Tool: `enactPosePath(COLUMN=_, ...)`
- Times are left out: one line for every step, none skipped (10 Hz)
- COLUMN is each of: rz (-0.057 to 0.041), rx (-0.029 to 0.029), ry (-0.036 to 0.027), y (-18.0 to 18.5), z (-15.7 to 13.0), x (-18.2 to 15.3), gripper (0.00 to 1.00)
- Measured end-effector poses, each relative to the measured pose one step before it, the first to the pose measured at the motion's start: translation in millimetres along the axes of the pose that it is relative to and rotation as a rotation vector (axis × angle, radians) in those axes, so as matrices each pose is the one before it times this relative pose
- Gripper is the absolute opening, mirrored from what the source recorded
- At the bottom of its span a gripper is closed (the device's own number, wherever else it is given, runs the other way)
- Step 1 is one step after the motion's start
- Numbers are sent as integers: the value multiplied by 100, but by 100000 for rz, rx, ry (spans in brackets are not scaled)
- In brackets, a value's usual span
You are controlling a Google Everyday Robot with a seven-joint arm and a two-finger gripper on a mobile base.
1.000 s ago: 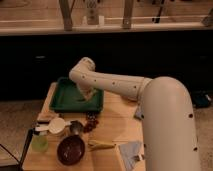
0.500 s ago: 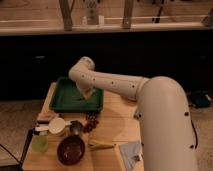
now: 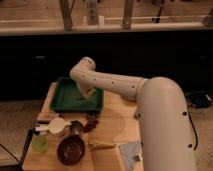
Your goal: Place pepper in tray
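Claw [image 3: 88, 93] hangs low over the right half of the green tray [image 3: 64, 98], which lies at the far left end of the table [image 3: 119, 126]; it is partly open, but whether it is gripping anything cannot be told. Pepper cannot be made out, either in the tray or under the arm. Nearer the camera lie a dark-red bowl [image 3: 70, 149], a dark grape bunch [image 3: 91, 123] and a yellow banana-like item [image 3: 101, 145], all apart from the tray.

My arm [image 3: 116, 85] is a thick, rounded cream-white shell, with small dark dots in a row behind my gripper [image 3: 87, 93], itself pale, over the tray [image 3: 64, 99].
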Motion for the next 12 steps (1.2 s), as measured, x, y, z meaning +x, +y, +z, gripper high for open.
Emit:
enactPosePath(rz=199, rx=257, ry=-149, y=-24, z=98, x=220, gripper=19)
enactPosePath(rz=16, rx=117, ry=-107, y=-30, z=89, x=67, gripper=14)
enactPosePath(rz=-85, rx=236, ry=-177, y=-88, z=82, x=7, gripper=13)
enactPosePath(rz=89, rx=227, ry=-87, y=-3, z=71, x=164, gripper=13)
enactPosePath(rz=170, rx=269, ry=-167, y=11, z=113, x=206, gripper=13)
enactPosePath(rz=15, rx=242, ry=-128, y=-78, z=83, x=117, gripper=12)
enactPosePath(rz=-32, rx=252, ry=-122, y=-45, z=43, x=75, gripper=8)
enactPosePath(rz=143, rx=280, ry=-112, y=27, z=84, x=223, gripper=7)
enactPosePath(rz=32, rx=236, ry=-146, y=-30, z=37, x=107, gripper=7)
enactPosePath(rz=-67, rx=162, ry=-137, y=-38, z=62, x=57, gripper=7)
enactPosePath(rz=-5, rx=397, ry=-251, y=-77, z=77, x=94, gripper=7)
enactPosePath(rz=36, rx=194, ry=-77, y=-39, z=44, x=61, gripper=7)
